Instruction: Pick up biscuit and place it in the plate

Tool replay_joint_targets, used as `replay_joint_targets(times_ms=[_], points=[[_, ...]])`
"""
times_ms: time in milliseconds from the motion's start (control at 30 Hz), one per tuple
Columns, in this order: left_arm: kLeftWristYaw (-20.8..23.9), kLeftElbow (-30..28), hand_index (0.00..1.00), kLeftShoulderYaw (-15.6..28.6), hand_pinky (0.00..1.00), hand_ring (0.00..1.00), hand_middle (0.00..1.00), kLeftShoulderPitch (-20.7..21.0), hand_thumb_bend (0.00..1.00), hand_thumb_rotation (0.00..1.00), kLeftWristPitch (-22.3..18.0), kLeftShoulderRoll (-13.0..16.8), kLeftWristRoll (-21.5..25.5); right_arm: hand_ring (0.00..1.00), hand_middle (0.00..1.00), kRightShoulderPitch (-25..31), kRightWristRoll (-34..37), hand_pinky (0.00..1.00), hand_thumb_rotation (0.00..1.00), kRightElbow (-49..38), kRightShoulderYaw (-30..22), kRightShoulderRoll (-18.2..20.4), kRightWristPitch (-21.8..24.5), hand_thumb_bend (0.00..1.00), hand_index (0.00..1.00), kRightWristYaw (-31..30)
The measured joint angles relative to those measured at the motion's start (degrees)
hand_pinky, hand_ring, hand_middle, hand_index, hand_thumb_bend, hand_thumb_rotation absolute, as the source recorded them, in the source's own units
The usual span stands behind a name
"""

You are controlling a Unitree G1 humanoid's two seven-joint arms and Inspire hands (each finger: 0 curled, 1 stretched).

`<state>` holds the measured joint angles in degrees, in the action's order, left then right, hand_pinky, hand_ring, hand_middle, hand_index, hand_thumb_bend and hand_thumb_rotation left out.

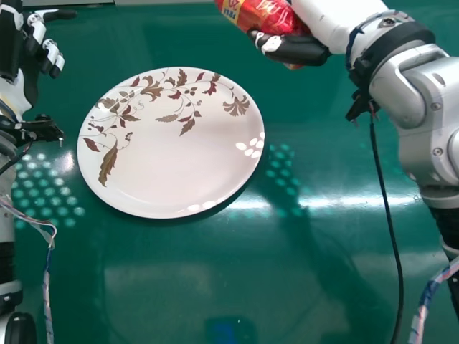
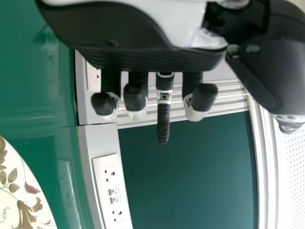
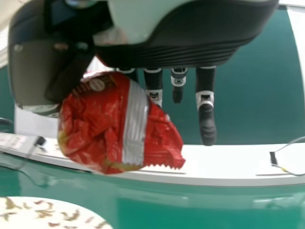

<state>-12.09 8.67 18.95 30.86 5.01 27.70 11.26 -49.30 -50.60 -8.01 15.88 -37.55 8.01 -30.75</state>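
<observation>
My right hand point(image 1: 292, 49) is at the top of the head view, beyond the plate's right side, holding the red biscuit packet point(image 1: 264, 17). In the right wrist view the packet point(image 3: 102, 124) is pinched between the thumb and fingers of my right hand point(image 3: 186, 43), raised off the table, while some fingers hang nearly straight. The white plate point(image 1: 176, 154) with a leaf pattern lies on the table. My left hand point(image 1: 44, 44) is at the head view's upper left, left of the plate; in the left wrist view the left hand point(image 2: 143, 52) is open and holds nothing.
The glossy green table point(image 1: 215, 287) lies under both arms. Cables hang beside the left arm and by the right forearm point(image 1: 391, 236). A white strip with sockets point(image 2: 112, 191) runs past the table's edge.
</observation>
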Motion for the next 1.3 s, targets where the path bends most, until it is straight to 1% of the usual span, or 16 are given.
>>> replay_joint_targets(times_ms=[67, 200, 267, 400, 433, 467, 533, 600, 700, 767, 867, 933, 1033, 1100, 1133, 1300], points=[[0.1, 0.3, 0.00, 0.0, 0.00, 0.00, 0.68, 0.1, 1.00, 1.00, 0.0, 0.0, -0.2, 0.41, 0.51, 0.0, 1.0, 0.27, 0.00, -0.5, 0.4, 1.4, -0.8, 0.49, 0.53, -1.1], [0.0, 0.5, 0.00, -0.1, 0.00, 0.00, 0.73, 0.2, 1.00, 1.00, 0.0, 0.0, -0.6, 0.40, 0.48, 0.7, 1.6, 0.28, 0.00, -0.9, 2.6, 3.3, -3.8, 0.49, 0.55, -1.8], [-0.1, 0.6, 0.00, -0.1, 0.00, 0.00, 0.72, 0.6, 1.00, 1.00, 0.0, 0.0, -0.6, 0.40, 0.48, 1.6, 2.9, 0.28, 0.00, -1.1, 3.2, 4.8, -5.2, 0.49, 0.55, -1.8], [-0.2, 0.6, 0.00, -0.1, 0.00, 0.00, 0.71, 1.5, 1.00, 1.00, 0.0, 0.2, -1.2, 0.40, 0.51, 3.4, 4.2, 0.28, 0.00, -1.2, 4.8, 6.9, -8.4, 0.49, 0.55, -1.7], [-0.2, 0.6, 0.00, -0.1, 0.00, 0.00, 0.70, 1.5, 1.00, 1.00, 0.0, 0.3, -1.2, 0.41, 0.52, 3.7, 4.6, 0.30, 0.00, -1.1, 5.0, 7.2, -9.3, 0.49, 0.52, -1.7], [-0.3, 0.6, 0.00, -0.1, 0.00, 0.00, 0.70, 1.6, 1.00, 1.00, 0.0, 0.3, -1.2, 0.41, 0.51, 3.7, 4.7, 0.30, 0.00, -0.8, 5.3, 7.2, -10.3, 0.49, 0.54, -1.7], [-0.4, 0.7, 0.00, -0.1, 0.00, 0.00, 0.70, 1.7, 1.00, 1.00, 0.0, 0.3, -1.2, 0.40, 0.49, 3.7, 4.4, 0.31, 0.00, -0.3, 6.3, 7.1, -11.9, 0.49, 0.53, -1.9], [-0.6, 0.8, 0.00, -0.1, 0.00, 0.00, 0.70, 1.8, 1.00, 1.00, 0.0, 0.3, -1.2, 0.41, 0.50, 3.8, 3.5, 0.31, 0.00, 0.0, 7.1, 6.7, -14.2, 0.49, 0.52, -1.9], [-0.6, 0.8, 0.00, -0.2, 0.00, 0.00, 0.70, 1.8, 1.00, 1.00, 0.0, 0.3, -1.5, 0.41, 0.50, 4.3, 4.1, 0.30, 0.00, 0.3, 7.2, 6.3, -17.0, 0.49, 0.52, -2.1], [-0.6, 0.8, 0.00, -0.2, 0.00, 0.00, 0.72, 1.8, 1.00, 1.00, 0.0, 0.3, -1.6, 0.41, 0.51, 5.0, 5.4, 0.30, 0.00, 0.3, 7.2, 6.0, -17.5, 0.49, 0.52, -3.7], [-0.6, 0.8, 0.00, -0.2, 0.00, 0.00, 0.70, 1.8, 1.00, 1.00, 0.0, 0.3, -1.6, 0.41, 0.52, 6.4, 5.6, 0.28, 0.00, 0.2, 7.2, 5.6, -17.9, 0.49, 0.52, -4.9], [-0.8, 0.8, 0.00, -0.3, 0.00, 0.00, 0.68, 1.8, 1.00, 1.00, 0.0, 0.3, -1.6, 0.41, 0.52, 6.9, 5.6, 0.29, 0.00, 0.1, 7.1, 5.4, -17.9, 0.49, 0.51, -5.4], [-1.1, 0.9, 0.00, -0.3, 0.00, 0.00, 0.60, 1.9, 1.00, 1.00, 0.0, 0.3, -1.6, 0.41, 0.52, 7.3, 5.6, 0.29, 0.00, 0.2, 6.9, 5.4, -17.9, 0.49, 0.52, -5.5], [-1.2, 1.0, 0.00, -0.3, 0.00, 0.00, 0.60, 1.9, 1.00, 1.00, 0.0, 0.3, -1.6, 0.41, 0.50, 7.3, 5.5, 0.30, 0.00, 0.2, 6.8, 5.4, -17.9, 0.49, 0.53, -5.5], [-1.2, 1.0, 0.00, -0.3, 0.00, 0.00, 0.58, 1.9, 1.00, 1.00, 0.0, 0.3, -1.6, 0.41, 0.52, 7.3, 5.5, 0.29, 0.00, 0.2, 6.6, 5.4, -18.0, 0.49, 0.52, -5.4], [-1.2, 1.1, 0.00, -0.3, 0.00, 0.00, 0.65, 1.9, 1.00, 1.00, 0.0, 0.3, -1.7, 0.42, 0.56, 7.2, 4.7, 0.27, 0.00, 2.7, 5.6, 5.3, -21.0, 0.49, 0.51, -0.3]])
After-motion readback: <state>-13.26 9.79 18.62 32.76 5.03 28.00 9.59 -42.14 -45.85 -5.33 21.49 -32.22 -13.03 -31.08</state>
